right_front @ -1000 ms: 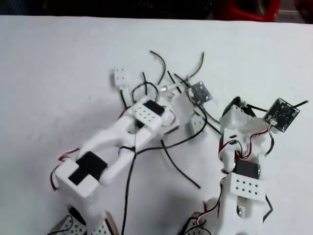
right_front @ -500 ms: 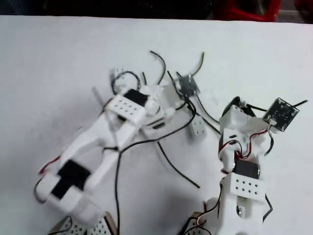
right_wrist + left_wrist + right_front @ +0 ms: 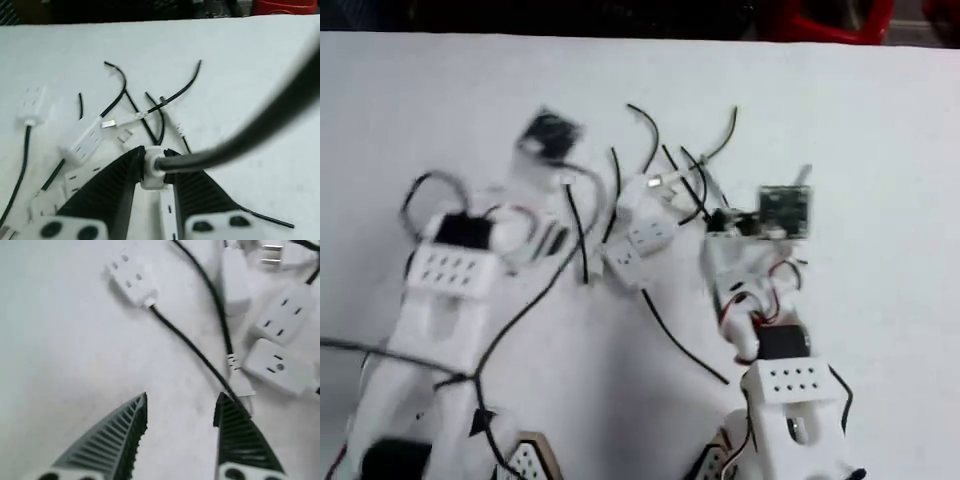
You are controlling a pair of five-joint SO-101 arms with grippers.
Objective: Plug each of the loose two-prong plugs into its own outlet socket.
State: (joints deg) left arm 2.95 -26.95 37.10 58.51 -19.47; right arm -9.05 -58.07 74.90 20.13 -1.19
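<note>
Two white outlet sockets (image 3: 638, 245) lie side by side mid-table among black cords, shown close in the left wrist view (image 3: 280, 340). A third socket (image 3: 131, 279) on a black cord lies apart from them. A loose two-prong plug (image 3: 650, 185) rests just behind the pair, its prongs (image 3: 272, 252) bare. My left gripper (image 3: 181, 402) hangs open over bare table, left of the sockets (image 3: 548, 240). My right gripper (image 3: 152, 155) is shut on a white plug (image 3: 150, 172) whose thick black cord runs up past the camera. A white piece (image 3: 167, 215) lies under that plug.
Loose black cords (image 3: 685, 350) curl across the table's middle and back. White tabletop stretches to the far left and far right. A red object (image 3: 830, 20) sits beyond the back edge. The arm bases stand at the near edge.
The left arm has swung left, off the pile of sockets and cords. The right arm has moved left and in toward the sockets. The sockets near the middle have shifted.
</note>
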